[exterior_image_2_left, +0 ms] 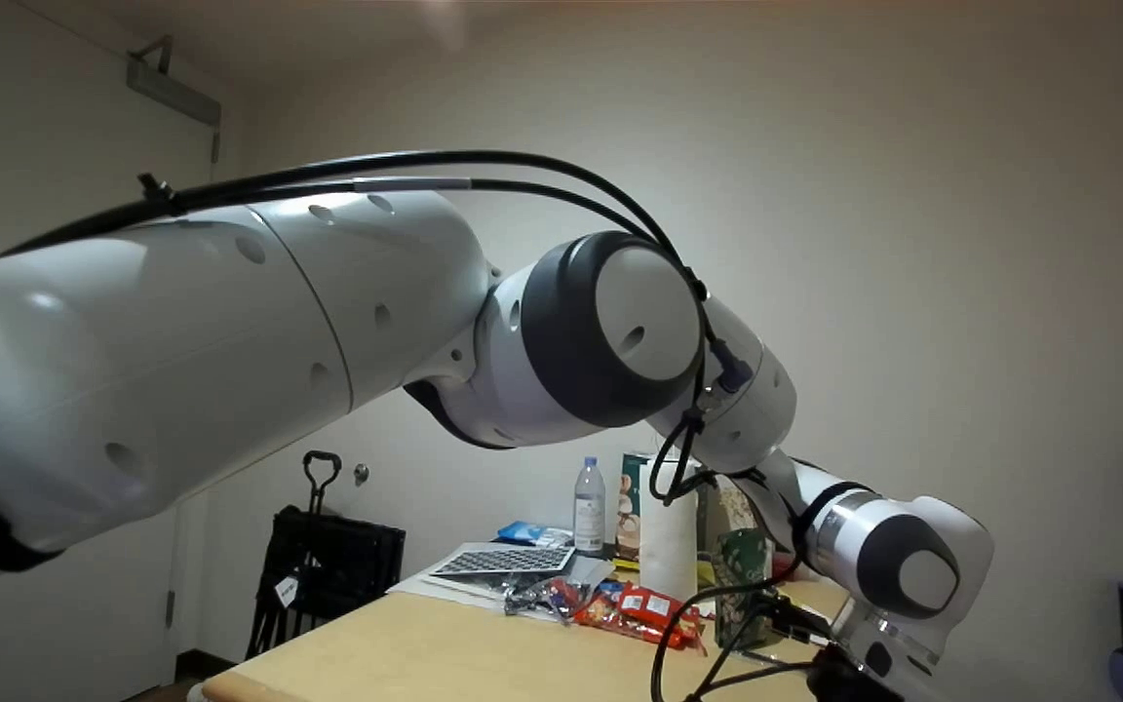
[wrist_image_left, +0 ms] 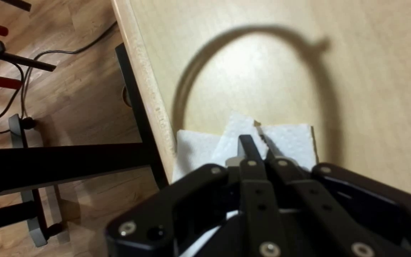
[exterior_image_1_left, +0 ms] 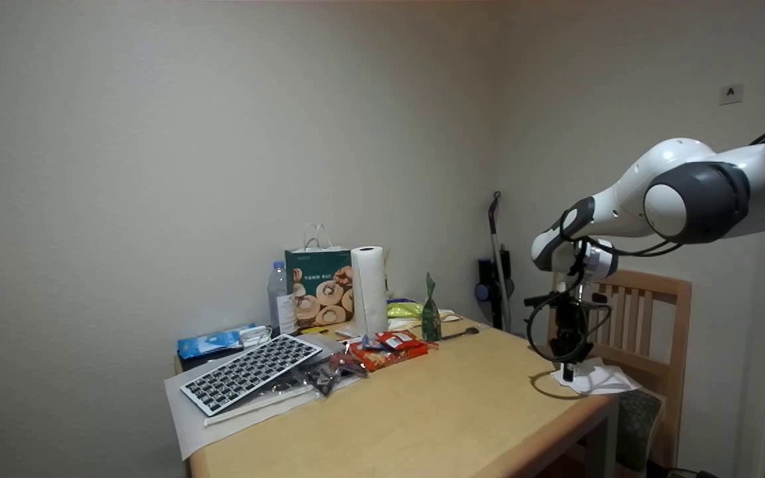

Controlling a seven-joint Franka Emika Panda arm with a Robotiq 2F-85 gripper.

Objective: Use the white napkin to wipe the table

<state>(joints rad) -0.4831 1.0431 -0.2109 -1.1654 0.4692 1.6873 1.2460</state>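
Napkin, white and creased, is seen at the corner of the tan table, with one side reaching the table's edge. It is pinched from above by the gripper, whose jaws are closed on a raised fold, and the fingertips are pointed down at the tabletop. A looped shadow is thrown across the wood just beside the napkin. Farther along, an upright paper towel roll is set beside a green paper bag, next to which a bottle is stood; red packets are laid in front, near a tilted panel of dark squares. In an exterior view, a slat-backed chair is partly hidden by the arm.
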